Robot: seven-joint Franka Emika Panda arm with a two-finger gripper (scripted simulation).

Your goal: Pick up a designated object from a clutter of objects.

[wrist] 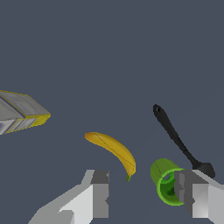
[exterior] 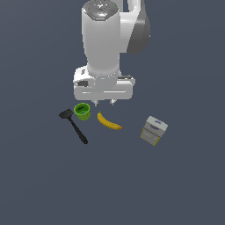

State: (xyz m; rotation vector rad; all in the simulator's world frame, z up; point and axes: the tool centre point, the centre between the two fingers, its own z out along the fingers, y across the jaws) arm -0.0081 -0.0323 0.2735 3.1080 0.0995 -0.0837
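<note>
The gripper hangs above the green cup, jaws wide apart and empty. One finger sits over the rim, so I'd shift sideways away from the banana to straddle the cup before descending.

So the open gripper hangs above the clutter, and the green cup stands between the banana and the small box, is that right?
Not quite. The green cup stands between the black spatula and the banana, as the exterior view shows. The small box lies apart, on the far side of the banana from the cup. The rest holds: the gripper is open and hangs above the clutter.
</note>
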